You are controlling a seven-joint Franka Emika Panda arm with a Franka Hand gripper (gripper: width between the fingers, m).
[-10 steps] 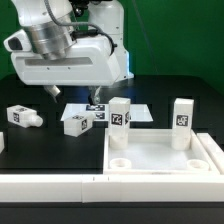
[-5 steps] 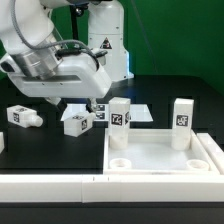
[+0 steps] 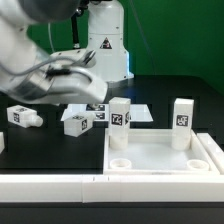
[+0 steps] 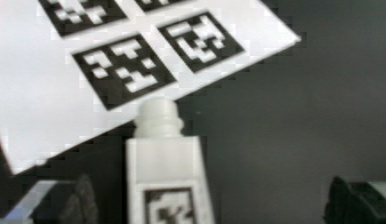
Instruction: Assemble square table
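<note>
The tool (image 4: 208, 200), wide apart and empty, hangs over a loose leg (image 4: 167, 170) at ten o'clock from the slab (image 3: 160, 152). The leg is likely light, rigid and slick; clamp its flat sides, not the peg (image 4: 158, 118).

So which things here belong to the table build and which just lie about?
Job: white plastic square slab with raised rim; two short white tagged legs upright at its corners; two more legs lying loose.
Not: flat white marker board; long low white border bar.
</note>
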